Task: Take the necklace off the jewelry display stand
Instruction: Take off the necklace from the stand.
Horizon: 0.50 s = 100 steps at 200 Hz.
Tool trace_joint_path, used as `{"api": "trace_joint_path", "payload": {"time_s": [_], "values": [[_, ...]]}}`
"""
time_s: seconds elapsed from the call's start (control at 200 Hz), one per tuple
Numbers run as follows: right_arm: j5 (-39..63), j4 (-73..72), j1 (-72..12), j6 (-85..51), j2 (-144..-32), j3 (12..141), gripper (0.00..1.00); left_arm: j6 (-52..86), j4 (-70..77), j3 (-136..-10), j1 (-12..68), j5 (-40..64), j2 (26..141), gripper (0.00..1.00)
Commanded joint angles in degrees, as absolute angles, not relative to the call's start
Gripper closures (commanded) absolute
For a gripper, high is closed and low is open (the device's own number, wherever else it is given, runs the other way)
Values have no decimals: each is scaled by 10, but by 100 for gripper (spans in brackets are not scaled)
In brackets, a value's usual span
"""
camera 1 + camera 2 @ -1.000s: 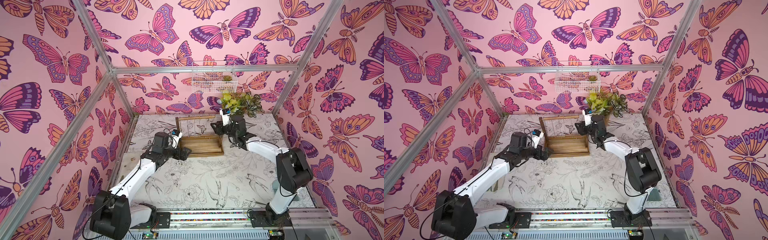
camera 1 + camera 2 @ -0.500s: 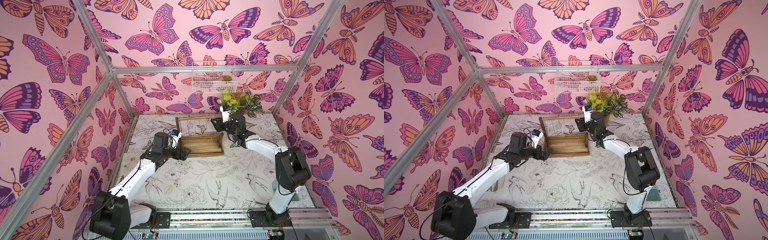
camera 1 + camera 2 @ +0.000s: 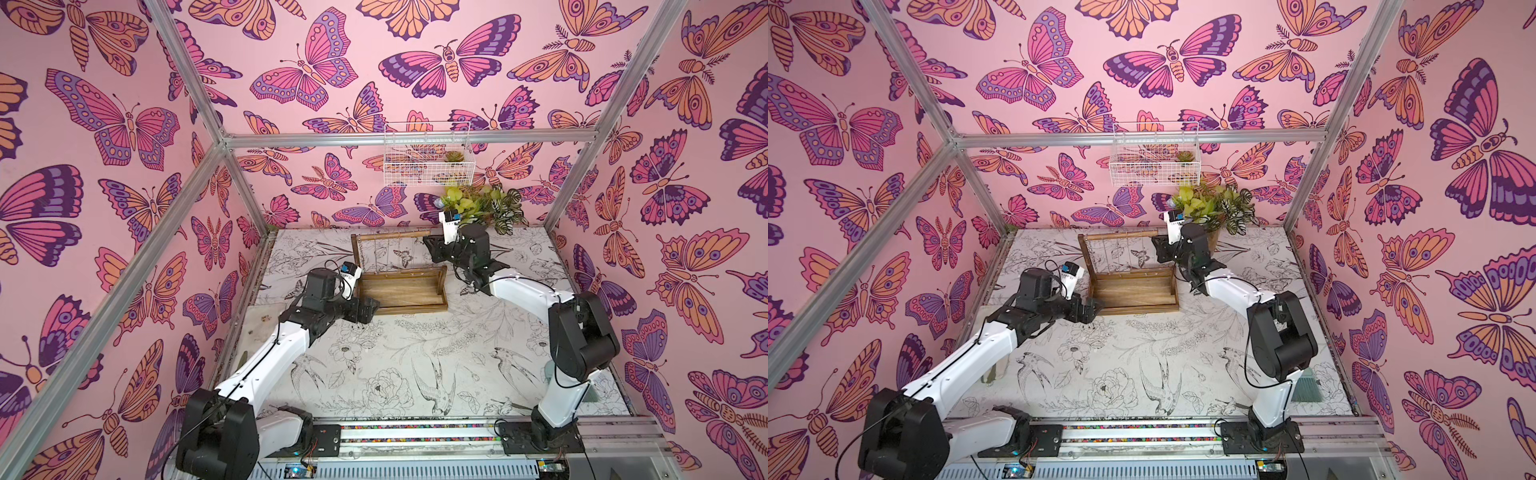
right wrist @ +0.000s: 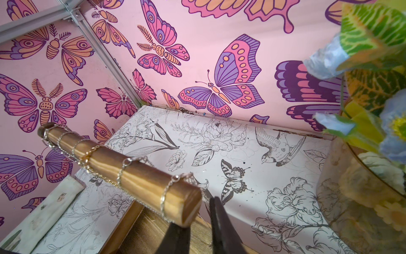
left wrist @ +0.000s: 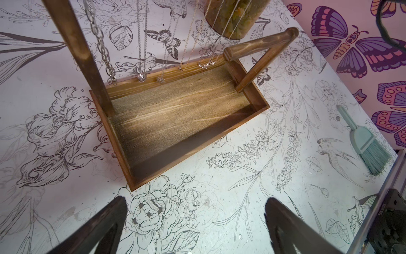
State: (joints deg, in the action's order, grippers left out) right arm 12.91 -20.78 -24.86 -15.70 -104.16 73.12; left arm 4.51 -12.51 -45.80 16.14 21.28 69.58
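The jewelry display stand point(image 3: 409, 308) is standing on the table point(image 3: 415, 357), the necklace point(image 4: 167, 193) is hanging looped over its top bar point(image 4: 123, 167) near the end, the left gripper point(image 5: 195, 199) is hovering spread wide beside the stand, and the right gripper point(image 4: 197, 222) is sitting nearly pressed together under that end, pinch not determinable.

The left gripper point(image 5: 195, 200) hangs over the flower-print table point(image 5: 296, 187) with its two dark fingers point(image 5: 105, 220) spread wide, just short of a corner of the jewelry display stand point(image 5: 175, 114). Along the tray rim farthest from the gripper there's a chunky silver chain point(image 5: 103, 48) right beside the tall upright point(image 5: 77, 44), then a row of thin necklaces point(image 5: 142, 44) with tiny pendants dangling. A teal hand brush point(image 5: 369, 145) lies flat well apart from the stand, near the butterfly wall point(image 5: 362, 55), and a glass jar point(image 5: 230, 19) sits behind the chains.
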Motion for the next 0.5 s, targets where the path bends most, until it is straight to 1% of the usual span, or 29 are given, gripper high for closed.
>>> {"api": "trace_joint_path", "payload": {"time_s": [0.0,0.195,0.496], "values": [[123,-215,-252,-164,-1049,744,86,40,-140,-447,159,208,684,0],[119,-213,-252,-159,-1038,741,94,41,-141,-445,159,208,681,0],[114,-191,-252,-138,-1015,741,97,40,-143,-446,160,210,679,0]]}}
